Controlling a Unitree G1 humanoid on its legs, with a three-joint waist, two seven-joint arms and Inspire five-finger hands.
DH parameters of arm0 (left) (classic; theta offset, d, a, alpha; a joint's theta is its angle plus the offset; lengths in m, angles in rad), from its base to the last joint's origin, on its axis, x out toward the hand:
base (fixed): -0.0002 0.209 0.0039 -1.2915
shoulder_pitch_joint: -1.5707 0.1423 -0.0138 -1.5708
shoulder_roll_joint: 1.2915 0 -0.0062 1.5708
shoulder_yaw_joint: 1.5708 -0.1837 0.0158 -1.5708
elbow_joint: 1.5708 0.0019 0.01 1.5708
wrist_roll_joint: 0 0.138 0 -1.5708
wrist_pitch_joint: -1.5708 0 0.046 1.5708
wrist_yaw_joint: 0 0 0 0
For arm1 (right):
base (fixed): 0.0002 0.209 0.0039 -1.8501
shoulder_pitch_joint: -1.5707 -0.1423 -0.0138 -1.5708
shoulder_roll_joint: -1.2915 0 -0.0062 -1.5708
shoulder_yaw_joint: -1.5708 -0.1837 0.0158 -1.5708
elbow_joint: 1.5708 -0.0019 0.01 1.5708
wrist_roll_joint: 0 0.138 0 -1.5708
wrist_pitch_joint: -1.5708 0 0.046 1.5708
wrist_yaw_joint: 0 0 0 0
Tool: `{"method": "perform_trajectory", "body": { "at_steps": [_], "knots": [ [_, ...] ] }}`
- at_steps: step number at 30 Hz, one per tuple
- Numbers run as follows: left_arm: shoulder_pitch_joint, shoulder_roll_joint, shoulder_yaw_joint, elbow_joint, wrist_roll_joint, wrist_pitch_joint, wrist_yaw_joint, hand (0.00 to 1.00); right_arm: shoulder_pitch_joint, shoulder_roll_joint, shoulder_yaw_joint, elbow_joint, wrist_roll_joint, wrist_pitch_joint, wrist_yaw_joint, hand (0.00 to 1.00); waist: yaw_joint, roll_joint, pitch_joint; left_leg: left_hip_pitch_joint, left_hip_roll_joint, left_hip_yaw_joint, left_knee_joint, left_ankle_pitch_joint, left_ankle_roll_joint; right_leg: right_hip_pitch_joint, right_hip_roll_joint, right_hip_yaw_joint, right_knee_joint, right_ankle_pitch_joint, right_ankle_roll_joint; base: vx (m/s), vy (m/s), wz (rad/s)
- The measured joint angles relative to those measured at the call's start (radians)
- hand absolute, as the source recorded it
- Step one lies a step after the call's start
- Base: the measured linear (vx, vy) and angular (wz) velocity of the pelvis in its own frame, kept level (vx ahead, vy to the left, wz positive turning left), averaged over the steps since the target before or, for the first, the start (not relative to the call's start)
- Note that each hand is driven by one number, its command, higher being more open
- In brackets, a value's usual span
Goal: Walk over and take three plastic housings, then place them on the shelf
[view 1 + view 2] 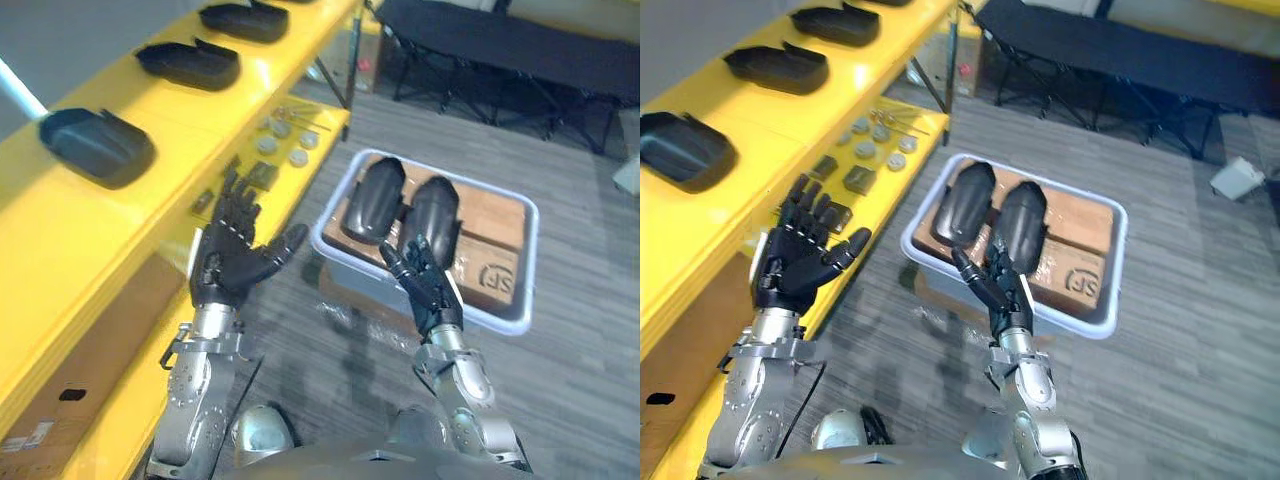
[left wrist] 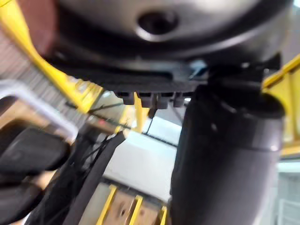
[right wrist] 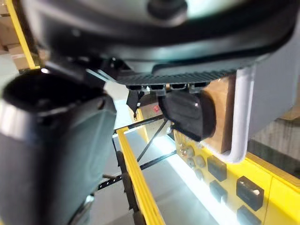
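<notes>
Three black plastic housings are set hollow side up along the yellow shelf [image 1: 60, 240] at left: near housing [image 1: 97, 145], middle housing [image 1: 188, 63], far housing [image 1: 245, 20]. The left tray housing [image 1: 375, 200] and right tray housing [image 1: 432, 212] are laid side by side, rounded side up, in a pale tray [image 1: 455, 180] at right.

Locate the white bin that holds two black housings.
In the left eye view the white bin sits on the grey floor, right of the yellow shelf, directly beyond the robot's right hand.

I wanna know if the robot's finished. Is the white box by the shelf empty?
Not empty. The white box holds a left housing and a right housing, side by side on brown cardboard.
</notes>
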Motion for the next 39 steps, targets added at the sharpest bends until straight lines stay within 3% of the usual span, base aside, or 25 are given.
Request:
{"method": "perform_trajectory", "body": {
  "at_steps": [1,2,3,4,5,6,7,8,9,10,12,14,16,18,21,24,28,33,35,39],
  "knots": [
    [0.000,0.003,-0.056,0.041,0.001,0.001,0.000,1.00,0.021,-0.010,0.001,0.000,-0.002,0.003,0.009,1.00,-0.007,0.001,-0.002,-0.001,0.034,0.001,0.012,0.010,-0.016,0.028,0.046,-0.029,-0.071,-0.048,0.047,-0.08,-0.495,-1.14],
    [0.001,-0.008,-0.112,0.080,0.001,0.003,0.011,1.00,0.039,-0.034,-0.001,0.000,-0.001,0.007,0.013,1.00,-0.025,0.023,-0.012,0.001,0.066,-0.011,-0.003,0.031,-0.039,0.030,0.105,-0.013,-0.123,-0.061,0.032,-0.04,-0.411,-1.03],
    [0.004,-0.012,-0.144,0.093,0.002,0.005,0.021,1.00,0.049,-0.051,-0.002,0.000,0.000,0.010,0.015,1.00,-0.044,0.027,-0.014,0.006,0.078,-0.025,-0.018,0.048,-0.040,0.029,0.132,0.001,-0.145,-0.060,0.018,-0.01,-0.345,-0.95],
    [0.008,-0.021,-0.179,0.107,0.002,0.006,0.029,1.00,0.062,-0.069,-0.002,-0.001,0.001,0.012,0.027,1.00,-0.063,0.027,-0.014,0.022,0.088,-0.054,-0.041,0.076,-0.030,0.029,0.164,0.024,-0.171,-0.054,0.001,0.01,-0.296,-1.06],
    [0.015,-0.031,-0.210,0.111,0.000,0.007,0.049,1.00,0.082,-0.100,-0.014,-0.005,0.003,0.012,0.055,1.00,-0.075,0.024,-0.014,0.031,0.100,-0.112,-0.047,0.127,0.002,0.029,0.204,0.068,-0.207,-0.035,-0.029,0.01,-0.266,-1.17],
    [0.015,-0.033,-0.219,0.111,-0.002,0.007,0.059,1.00,0.093,-0.111,-0.025,-0.011,0.004,0.012,0.068,1.00,-0.074,0.021,-0.014,0.030,0.106,-0.141,-0.037,0.155,0.009,0.029,0.219,0.092,-0.226,-0.026,-0.043,0.02,-0.196,-1.29],
    [0.013,-0.038,-0.224,0.111,-0.002,0.006,0.069,1.00,0.117,-0.132,-0.052,-0.031,0.007,0.012,0.087,1.00,-0.074,0.018,-0.014,0.013,0.103,-0.200,-0.006,0.164,-0.006,0.028,0.234,0.129,-0.256,-0.012,-0.063,0.03,-0.110,-1.11],
    [0.009,-0.037,-0.223,0.111,-0.001,0.004,0.081,1.00,0.129,-0.142,-0.081,-0.043,0.008,0.012,0.095,1.00,-0.071,0.007,-0.007,0.002,0.069,-0.228,0.023,0.117,-0.037,0.021,0.236,0.163,-0.269,-0.001,-0.073,0.03,-0.079,-0.93],
    [0.008,-0.038,-0.222,0.111,-0.001,0.001,0.086,1.00,0.132,-0.144,-0.093,-0.048,0.012,0.011,0.096,1.00,-0.070,0.009,-0.008,-0.007,0.048,-0.230,0.035,0.091,-0.044,0.020,0.236,0.175,-0.277,0.005,-0.075,0.03,-0.030,-0.73],
    [0.011,-0.038,-0.212,0.111,-0.004,-0.012,0.083,1.00,0.131,-0.153,-0.113,-0.048,0.029,0.001,0.100,1.00,-0.066,0.016,-0.012,-0.030,-0.012,-0.230,0.034,0.037,-0.061,0.017,0.234,0.199,-0.293,0.019,-0.076,0.03,0.004,-0.45],
    [0.009,-0.037,-0.201,0.111,-0.005,-0.030,0.077,1.00,0.122,-0.163,-0.120,-0.045,0.034,0.000,0.099,1.00,-0.057,0.023,-0.013,-0.060,-0.087,-0.233,-0.041,0.024,-0.047,0.010,0.231,0.199,-0.293,0.025,-0.068,0.03,0.070,-0.27],
    [0.009,-0.033,-0.179,0.118,-0.011,-0.035,0.072,1.00,0.089,-0.156,-0.117,-0.015,0.038,-0.002,0.100,1.00,-0.044,0.024,-0.020,-0.040,-0.122,-0.237,-0.128,0.025,-0.046,-0.007,0.226,0.191,-0.288,0.036,-0.049,0.00,0.107,-0.17],
    [-0.001,-0.023,-0.132,0.138,-0.037,-0.036,0.062,1.00,0.016,-0.141,-0.106,0.029,0.034,-0.003,0.106,1.00,-0.035,-0.006,-0.019,-0.035,-0.182,-0.229,-0.205,0.035,-0.036,-0.018,0.187,0.169,-0.355,0.076,-0.013,-0.03,0.123,-0.09],
    [-0.008,-0.011,-0.099,0.158,-0.037,-0.036,0.062,1.00,-0.075,-0.136,-0.108,0.100,0.033,-0.003,0.089,1.00,-0.032,-0.008,-0.018,-0.036,-0.211,-0.223,-0.225,0.050,-0.016,-0.014,0.170,0.151,-0.391,0.112,0.004,-0.03,0.121,0.00],
    [-0.016,-0.006,-0.092,0.143,-0.029,-0.029,0.066,1.00,-0.179,-0.122,-0.137,0.202,0.034,-0.004,0.037,1.00,-0.009,-0.004,-0.018,-0.037,-0.243,-0.237,-0.225,0.058,-0.003,0.020,0.145,0.106,-0.435,0.139,0.017,-0.03,0.110,0.21],
    [-0.013,0.001,-0.066,0.137,0.087,-0.005,0.134,1.00,-0.232,-0.122,-0.164,0.234,0.031,-0.004,0.005,1.00,0.013,-0.006,-0.016,-0.047,-0.249,-0.265,-0.225,0.058,-0.001,0.037,0.145,0.069,-0.448,0.150,0.016,-0.02,0.023,0.24],
    [0.003,-0.008,0.023,0.149,0.207,0.026,0.214,1.00,-0.364,-0.139,-0.255,0.281,0.034,-0.031,-0.056,1.00,0.015,-0.005,0.009,-0.091,-0.259,-0.309,-0.234,0.073,0.013,0.021,0.147,0.029,-0.449,0.159,0.010,-0.05,0.002,0.26],
    [0.002,-0.019,0.152,0.238,0.204,0.006,0.266,1.00,-0.620,-0.294,-0.379,0.402,0.095,-0.113,-0.115,1.00,0.044,0.000,0.089,-0.131,-0.279,-0.339,-0.263,0.116,0.025,-0.020,0.134,-0.003,-0.437,0.170,0.008,-0.08,0.017,0.21],
    [-0.009,-0.018,0.146,0.294,0.206,-0.024,0.264,1.00,-0.783,-0.420,-0.370,0.584,0.145,-0.114,-0.103,1.00,0.069,0.008,0.135,-0.155,-0.286,-0.353,-0.271,0.139,0.031,-0.035,0.131,-0.017,-0.430,0.176,0.007,-0.06,0.020,0.21],
    [-0.008,-0.018,0.086,0.357,0.209,-0.048,0.251,1.00,-0.939,-0.532,-0.284,0.761,0.182,-0.112,-0.048,1.00,0.098,0.026,0.189,-0.176,-0.295,-0.377,-0.274,0.155,0.036,-0.040,0.127,-0.040,-0.428,0.180,0.007,-0.03,0.007,0.20]
  ]
}}
